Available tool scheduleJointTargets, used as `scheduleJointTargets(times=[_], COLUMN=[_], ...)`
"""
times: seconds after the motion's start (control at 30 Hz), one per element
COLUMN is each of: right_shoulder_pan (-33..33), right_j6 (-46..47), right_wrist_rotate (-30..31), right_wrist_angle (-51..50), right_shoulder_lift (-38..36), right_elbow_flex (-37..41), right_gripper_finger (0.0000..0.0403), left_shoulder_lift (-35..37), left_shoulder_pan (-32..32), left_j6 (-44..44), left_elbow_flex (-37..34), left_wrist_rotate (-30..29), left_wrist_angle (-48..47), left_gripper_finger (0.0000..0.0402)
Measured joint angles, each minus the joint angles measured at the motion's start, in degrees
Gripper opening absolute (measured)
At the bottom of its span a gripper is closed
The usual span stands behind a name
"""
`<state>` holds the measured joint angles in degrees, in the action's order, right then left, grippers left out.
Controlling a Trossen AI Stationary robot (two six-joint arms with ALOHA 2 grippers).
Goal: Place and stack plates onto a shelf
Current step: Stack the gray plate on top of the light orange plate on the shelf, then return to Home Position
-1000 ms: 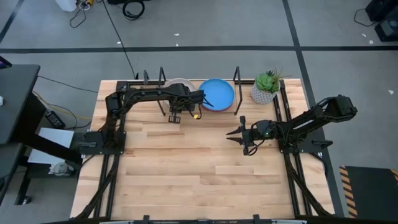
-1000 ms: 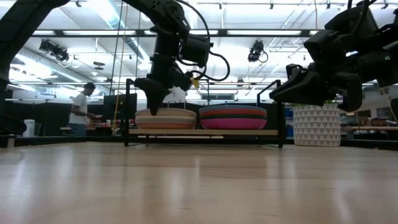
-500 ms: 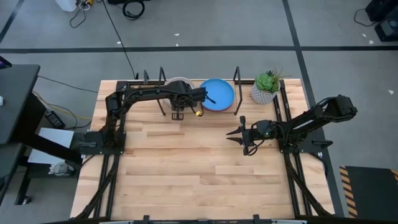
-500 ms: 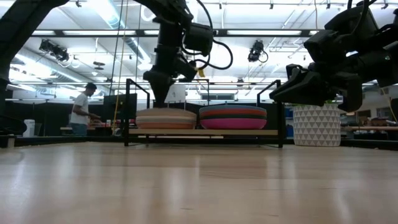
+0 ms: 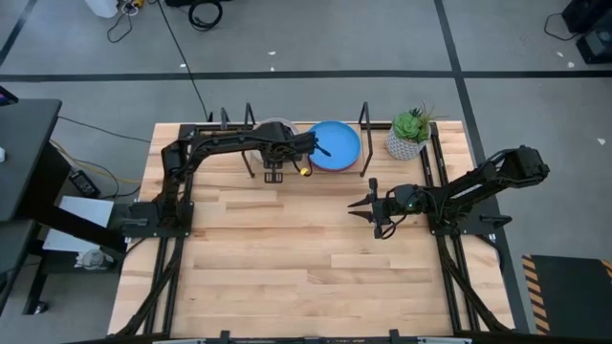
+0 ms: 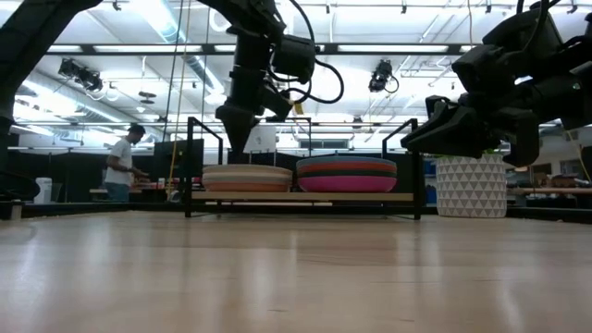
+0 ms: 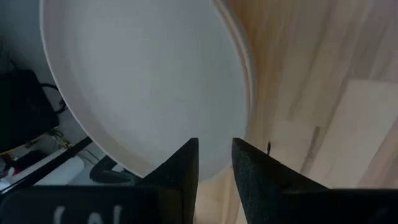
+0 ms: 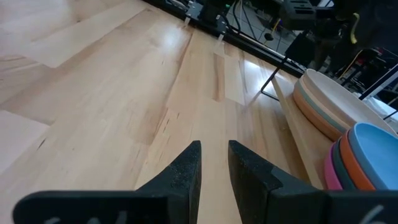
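Observation:
The shelf stands at the table's far edge and bears two stacks of plates on its plank. The left stack has the cream plate on top. The right stack is topped by the bright blue plate. My left gripper hangs above the near rim of the cream plate, pointing down, its fingers a small gap apart and touching nothing. My right gripper waits slightly open above the table's right middle, pointing left.
A potted plant in a white pot stands just right of the shelf. Black upright rods frame the shelf's ends. Bare wood tabletop spreads across the near half. A person stands far behind the table.
My left gripper has risen from just above the cream plate's near rim to a little higher above it, and is still moving slowly. The plates have not moved.

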<state>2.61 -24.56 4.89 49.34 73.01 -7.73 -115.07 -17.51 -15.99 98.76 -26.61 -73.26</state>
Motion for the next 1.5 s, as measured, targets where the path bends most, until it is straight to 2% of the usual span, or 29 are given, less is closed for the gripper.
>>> scheduleJointTargets(times=[0.27, 0.53, 0.8, 0.87, 1.0, 1.1, 1.23, 1.5], right_shoulder_pan=[0.0, 0.0, 0.0, 0.0, 0.0, 0.0, 0.0, 0.0], right_j6=[0.4, 0.4, 0.3, 0.4, 0.6, 0.6, 1.7, 2.6], right_wrist_rotate=[0.0, 0.0, 0.0, 0.0, 0.0, 0.0, 0.0, 0.0], right_wrist_angle=[0.0, 0.0, 0.2, 0.1, -0.5, -1.6, -1.8, 3.0], right_shoulder_lift=[0.0, 0.0, 0.0, 0.0, 0.0, 0.0, 0.0, 0.0], right_elbow_flex=[0.0, 0.0, 0.0, 0.0, 0.0, 0.0, 0.0, 0.0], right_gripper_finger=[0.0086, 0.0086, 0.0086, 0.0086, 0.0086, 0.0086, 0.0086, 0.0086], left_shoulder_lift=[0.0, 0.0, 3.2, 5.2, 12.5, 18.2, 26.5, 43.6], left_shoulder_pan=[0.0, 0.0, 1.8, 2.0, 1.1, 1.2, 2.5, 4.3], left_j6=[0.3, -0.1, 1.2, 3.7, 8.8, 10.4, 11.4, 17.6], left_elbow_flex=[-0.4, -5.6, -0.6, 0.6, -0.4, -4.5, -15.0, -41.4], left_wrist_rotate=[0.1, -0.3, -1.2, 2.2, 16.7, 23.6, 29.4, 30.3], left_wrist_angle=[5.2, 8.4, 8.2, 9.4, 15.7, 21.6, 30.7, 50.3], left_gripper_finger=[0.0102, 0.0102, 0.0102, 0.0102, 0.0097, 0.0086, 0.0066, 0.0029])
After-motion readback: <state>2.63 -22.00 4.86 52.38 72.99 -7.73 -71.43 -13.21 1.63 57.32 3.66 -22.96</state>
